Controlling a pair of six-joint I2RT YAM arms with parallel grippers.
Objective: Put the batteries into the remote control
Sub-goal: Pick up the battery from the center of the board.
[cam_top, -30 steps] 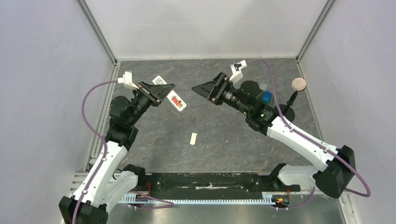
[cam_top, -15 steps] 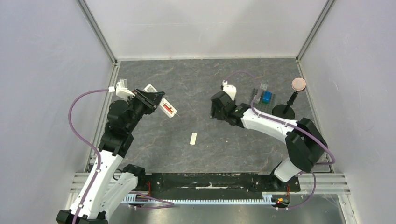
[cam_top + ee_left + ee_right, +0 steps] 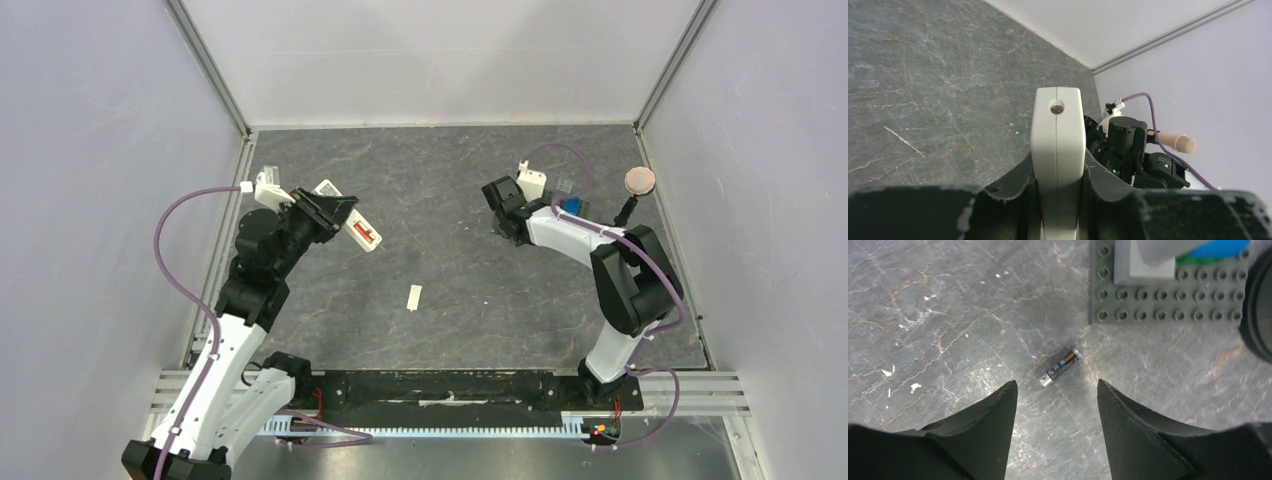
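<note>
My left gripper [image 3: 335, 216] is shut on the white remote control [image 3: 352, 226] and holds it off the table at the left. A red battery [image 3: 366, 235] shows in the remote's open back. In the left wrist view the remote [image 3: 1057, 140] stands edge-on, clamped between both fingers of the left gripper [image 3: 1058, 175]. A dark battery with an orange band [image 3: 1061, 366] lies on the table just beyond the fingertips of my right gripper [image 3: 1055, 385], which points down, open and empty. From above, the right gripper [image 3: 504, 226] hides that battery.
A grey studded plate [image 3: 1168, 300] with blue and grey blocks [image 3: 570, 206] lies right beside the dark battery. A small white cover piece [image 3: 414, 297] rests mid-table. A black stand with a round pink disc [image 3: 640, 180] is at the far right.
The right arm swung from mid-table to the back right and turned downward over the dark battery, its jaws narrowing. The left gripper shifted slightly left with the remote.
</note>
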